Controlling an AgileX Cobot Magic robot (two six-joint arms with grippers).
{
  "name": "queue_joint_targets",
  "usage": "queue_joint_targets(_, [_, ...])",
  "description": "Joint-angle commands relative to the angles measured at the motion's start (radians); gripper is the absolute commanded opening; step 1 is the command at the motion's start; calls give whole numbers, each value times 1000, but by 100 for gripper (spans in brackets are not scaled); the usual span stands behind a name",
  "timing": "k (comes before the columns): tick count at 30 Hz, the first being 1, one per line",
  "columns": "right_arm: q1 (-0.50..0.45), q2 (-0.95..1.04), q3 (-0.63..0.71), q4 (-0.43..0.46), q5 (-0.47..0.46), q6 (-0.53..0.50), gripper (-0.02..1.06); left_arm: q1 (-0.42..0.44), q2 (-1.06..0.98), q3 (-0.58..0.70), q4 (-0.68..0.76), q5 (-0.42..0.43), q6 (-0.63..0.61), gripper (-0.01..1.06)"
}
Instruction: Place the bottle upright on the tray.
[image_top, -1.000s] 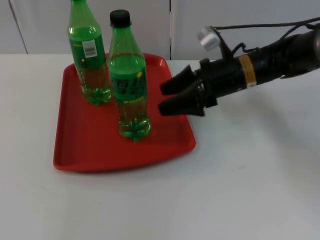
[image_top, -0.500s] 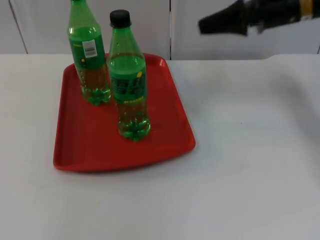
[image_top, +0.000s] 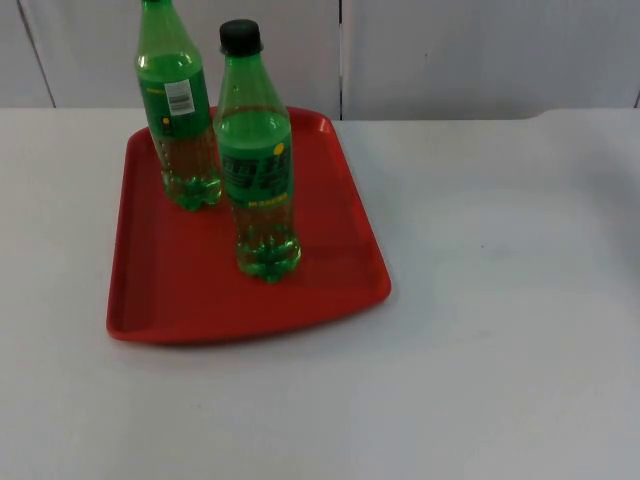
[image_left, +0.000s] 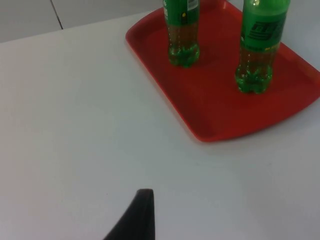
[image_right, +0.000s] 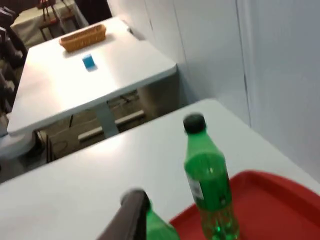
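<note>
Standing upright on the tray (image_top: 330, 285), both bottles have their long axes vertical, so the task looks done as things lie. The capped bottle (image_top: 256, 160) sits toward the tray's middle, nearer its right rim; the second bottle (image_top: 178, 110) stands behind it, closer to the tray's far left corner. The two are near each other but apart, neither leaning.

From the left wrist, the left tool (image_left: 136, 220) hangs over bare tabletop (image_left: 75, 125) well apart from the tray (image_left: 210, 130), with the second bottle (image_left: 181, 30) and the capped bottle (image_left: 260, 45) ahead of it across the tray's near rim. I see one black fingertip, so whether it is released or clenched I cannot tell.

From the right wrist, the right tool (image_right: 131, 215) is raised high, looking down past the tray (image_right: 270, 210); one bottle (image_right: 207, 182) rises beside it and the green shoulder of the other (image_right: 160, 230) sits just behind its fingertip. Its state I also cannot tell; nothing appears held.

Judging by this, the right arm is nearer the bottles, the left waits. Open tabletop right of the tray gives ample room; the risk is only a brush against the tall bottles.
</note>
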Motion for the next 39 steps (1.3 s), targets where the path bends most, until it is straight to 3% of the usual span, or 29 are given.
queue_joint_targets(1, [-16, -48, 0, 5, 16, 68, 105, -3, -3, 5, 8, -7, -2, 105])
queue_joint_targets(5, [-43, -104, 0, 5, 20, 175, 105, -3, -3, 5, 8, -7, -2, 105])
queue_joint_targets(11, [-57, -193, 0, 5, 56, 207, 105, -3, -3, 5, 12, -7, -2, 105])
queue_joint_targets(15, [-122, -351, -4, 5, 258, 172, 105, -3, -3, 5, 12, -7, -2, 105])
queue_joint_targets(16, [-122, -351, -4, 5, 258, 172, 105, -3, -3, 5, 12, -7, -2, 105])
queue_joint_targets(20, [-285, -480, -4, 5, 505, -16, 105, -3, -3, 5, 12, -7, -2, 105])
queue_joint_targets(21, [-338, -504, -4, 5, 574, -40, 105, -3, -3, 5, 12, -7, -2, 105])
queue_joint_targets(22, [-338, -504, -4, 5, 574, -40, 105, -3, -3, 5, 12, -7, -2, 105])
queue_joint_targets(25, [-499, -538, -4, 5, 691, -63, 105, -3, -3, 5, 12, -7, -2, 105])
queue_joint_targets(27, [-554, -540, -4, 5, 691, -49, 105, -3, -3, 5, 12, -7, -2, 105])
queue_joint_targets(30, [-667, -540, 12, 5, 691, 62, 105, -3, -3, 5, 12, -7, -2, 105])
queue_joint_targets(33, [-676, -547, 28, 5, 671, 98, 105, -3, -3, 5, 12, -7, -2, 105])
queue_joint_targets(36, [-615, -598, 44, 5, 427, 40, 105, -3, -3, 5, 12, -7, -2, 105])
queue_joint_targets(37, [-615, -598, 44, 5, 427, 40, 105, -3, -3, 5, 12, -7, -2, 105])
queue_joint_targets(39, [-518, -624, 44, 5, 299, 34, 105, -3, -3, 5, 12, -7, -2, 105])
